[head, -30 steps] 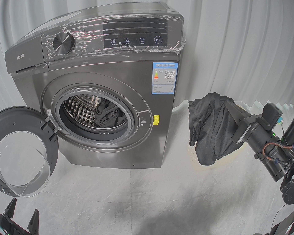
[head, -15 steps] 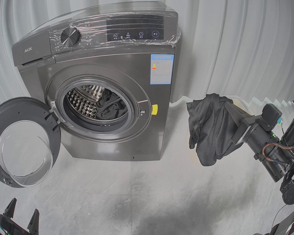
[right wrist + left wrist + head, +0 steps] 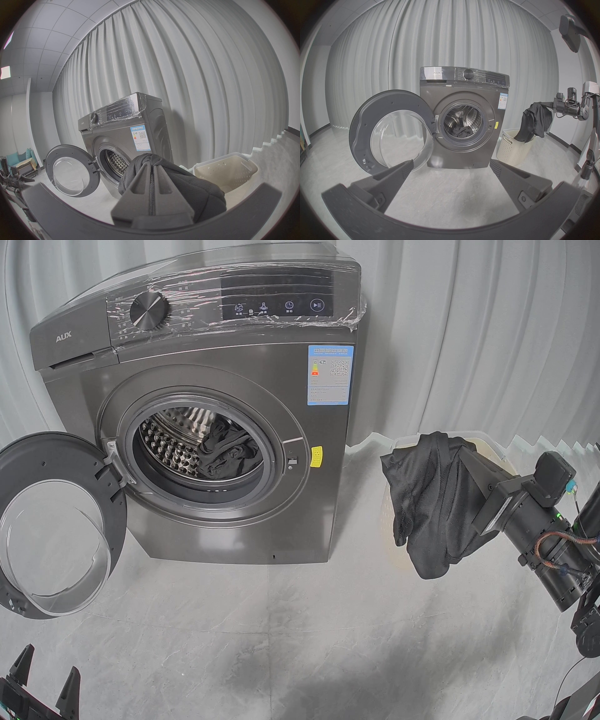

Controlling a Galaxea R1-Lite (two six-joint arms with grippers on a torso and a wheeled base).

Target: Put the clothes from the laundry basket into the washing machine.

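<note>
The right tool [image 3: 152,170] is clamped on a black garment [image 3: 431,502], which hangs over the laundry basket [image 3: 515,150] beside the washing machine [image 3: 325,490]; the machine's door [image 3: 56,452] stands open; dark clothes [image 3: 228,452] lie in the drum; the left tool [image 3: 450,162] sits low before the door, fingers apart.

- The right gripper [image 3: 152,171] was closed, its two fingers pressed together along a narrow seam.
- A black garment [image 3: 193,191] was clamped between the fingers and bunched over and around their tips.
- The laundry basket [image 3: 232,172], cream and perforated, stood on the floor beyond the garment, near the curtain [image 3: 193,78].
- The washing machine [image 3: 125,132] stood beside the basket, with plastic film over its control panel [image 3: 120,111].
- The door [image 3: 72,170] was swung fully open, exposing the steel drum [image 3: 116,161].
</note>
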